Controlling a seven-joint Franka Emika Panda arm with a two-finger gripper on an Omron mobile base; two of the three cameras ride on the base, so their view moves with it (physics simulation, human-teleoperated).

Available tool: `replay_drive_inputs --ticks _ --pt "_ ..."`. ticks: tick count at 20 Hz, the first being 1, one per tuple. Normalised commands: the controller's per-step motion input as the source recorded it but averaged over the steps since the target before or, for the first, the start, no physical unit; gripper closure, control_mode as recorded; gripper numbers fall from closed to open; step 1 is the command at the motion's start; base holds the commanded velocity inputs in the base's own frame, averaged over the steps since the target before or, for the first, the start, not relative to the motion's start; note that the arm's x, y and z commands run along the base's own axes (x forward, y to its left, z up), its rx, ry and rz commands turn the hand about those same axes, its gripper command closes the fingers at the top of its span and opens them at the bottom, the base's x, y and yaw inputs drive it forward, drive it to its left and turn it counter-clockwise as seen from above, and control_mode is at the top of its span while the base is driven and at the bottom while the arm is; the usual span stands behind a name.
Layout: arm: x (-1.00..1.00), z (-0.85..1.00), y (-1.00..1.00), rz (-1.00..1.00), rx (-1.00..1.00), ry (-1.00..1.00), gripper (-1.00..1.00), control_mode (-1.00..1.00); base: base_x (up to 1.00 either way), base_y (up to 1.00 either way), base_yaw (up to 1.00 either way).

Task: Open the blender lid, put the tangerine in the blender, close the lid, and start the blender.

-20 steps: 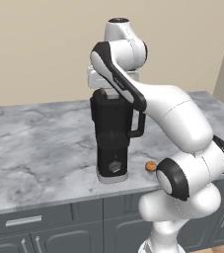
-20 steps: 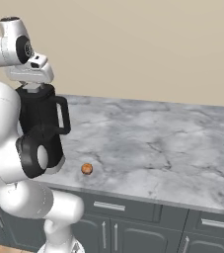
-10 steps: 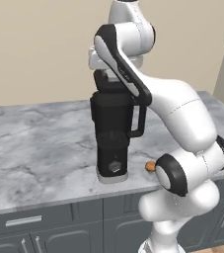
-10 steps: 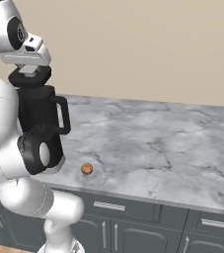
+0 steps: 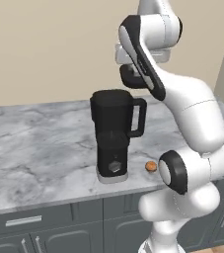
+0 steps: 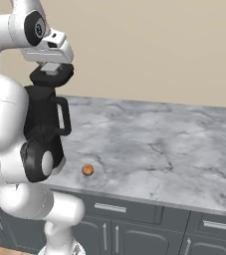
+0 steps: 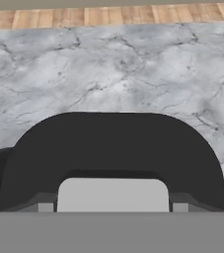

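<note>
The black blender stands on the marble counter with its jar top uncovered. My gripper hangs above it, a little toward the handle side, shut on the blender lid. The fingertips press the lid's light grey cap from both sides. The small orange tangerine lies on the counter by the blender's base, near the front edge.
The grey marble counter stretches wide around the blender, with free room to its left and right. Dark cabinet drawers sit below the front edge. A beige wall stands behind.
The arm has risen and carried the lid up off the jar, shifting it slightly toward the handle side. Blender and tangerine have stayed in place.
</note>
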Motion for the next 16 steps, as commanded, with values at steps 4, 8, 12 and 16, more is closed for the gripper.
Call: replay_drive_inputs --ticks 4,8,12,16 --pt "0.00 -0.73 -1.00 -0.14 0.03 0.00 1.00 -1.00 0.00 0.00 0.00" --pt "-0.15 -0.72 -1.00 -0.17 0.14 0.00 1.00 -1.00 0.00 0.00 0.00" --pt "-0.16 -0.52 -1.00 -0.19 0.22 0.00 1.00 -1.00 0.00 0.00 0.00" --pt "-0.02 -0.65 -1.00 -0.16 0.23 0.00 1.00 -1.00 0.00 0.00 0.00"
